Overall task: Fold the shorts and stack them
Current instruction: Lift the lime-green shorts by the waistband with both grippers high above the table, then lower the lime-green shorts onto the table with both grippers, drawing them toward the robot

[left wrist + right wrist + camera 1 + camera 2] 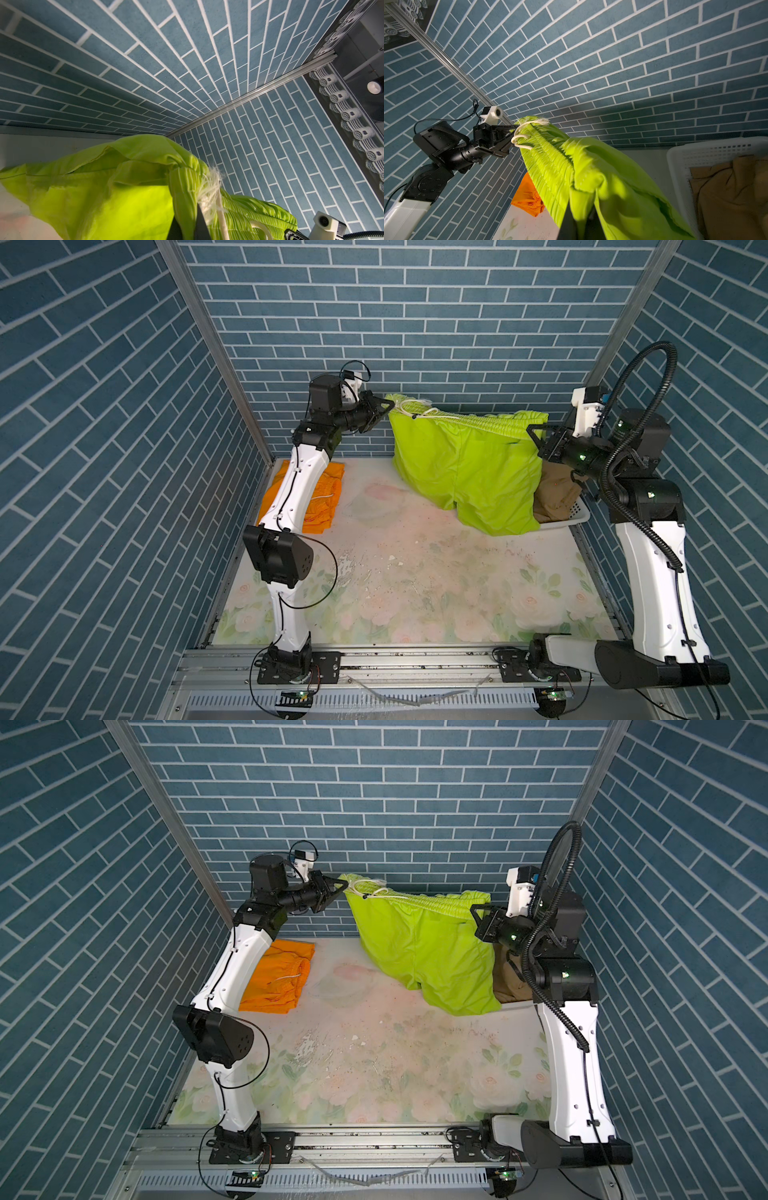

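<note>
Unlike the left wrist view, the right one shows brown shorts [726, 197] in the basket [679, 160]; both raised arms hold green shorts [465, 464] in the air, left gripper [390, 406] and right gripper [534, 432] clamped on them.
</note>
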`<state>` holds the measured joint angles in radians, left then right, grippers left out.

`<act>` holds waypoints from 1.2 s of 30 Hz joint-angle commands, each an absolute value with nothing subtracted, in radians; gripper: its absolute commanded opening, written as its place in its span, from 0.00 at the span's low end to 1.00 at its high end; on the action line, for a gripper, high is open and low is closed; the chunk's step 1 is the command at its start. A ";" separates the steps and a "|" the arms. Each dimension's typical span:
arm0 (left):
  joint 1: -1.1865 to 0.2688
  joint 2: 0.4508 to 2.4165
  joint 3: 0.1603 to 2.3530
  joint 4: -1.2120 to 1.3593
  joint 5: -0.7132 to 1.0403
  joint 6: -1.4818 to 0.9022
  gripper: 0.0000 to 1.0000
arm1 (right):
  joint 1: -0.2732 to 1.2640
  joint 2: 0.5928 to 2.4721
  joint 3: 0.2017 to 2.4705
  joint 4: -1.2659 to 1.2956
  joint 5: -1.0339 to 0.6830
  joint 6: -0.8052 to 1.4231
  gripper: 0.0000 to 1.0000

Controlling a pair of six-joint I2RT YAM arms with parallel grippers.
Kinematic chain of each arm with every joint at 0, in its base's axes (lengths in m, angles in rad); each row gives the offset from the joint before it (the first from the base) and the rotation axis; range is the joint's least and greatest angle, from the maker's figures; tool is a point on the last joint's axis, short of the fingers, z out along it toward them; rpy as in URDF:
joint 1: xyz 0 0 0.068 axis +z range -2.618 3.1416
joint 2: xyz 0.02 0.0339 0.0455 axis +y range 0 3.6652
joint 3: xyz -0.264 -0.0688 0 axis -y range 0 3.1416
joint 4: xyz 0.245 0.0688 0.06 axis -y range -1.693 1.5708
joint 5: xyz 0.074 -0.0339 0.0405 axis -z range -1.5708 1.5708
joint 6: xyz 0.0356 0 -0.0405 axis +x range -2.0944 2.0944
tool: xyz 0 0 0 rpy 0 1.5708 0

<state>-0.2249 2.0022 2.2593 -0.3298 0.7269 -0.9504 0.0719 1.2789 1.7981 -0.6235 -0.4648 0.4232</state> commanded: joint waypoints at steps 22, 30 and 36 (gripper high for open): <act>-0.155 2.565 2.862 -0.177 0.630 -1.130 0.00 | 0.185 1.279 1.648 -0.375 -0.500 0.671 0.00; -0.033 2.431 2.530 -0.203 0.683 -1.014 0.00 | 0.672 1.372 1.200 -0.094 -0.361 0.787 0.00; 0.084 2.418 2.482 -0.512 0.672 -0.796 0.03 | 0.846 1.691 1.223 0.064 -0.379 0.822 0.00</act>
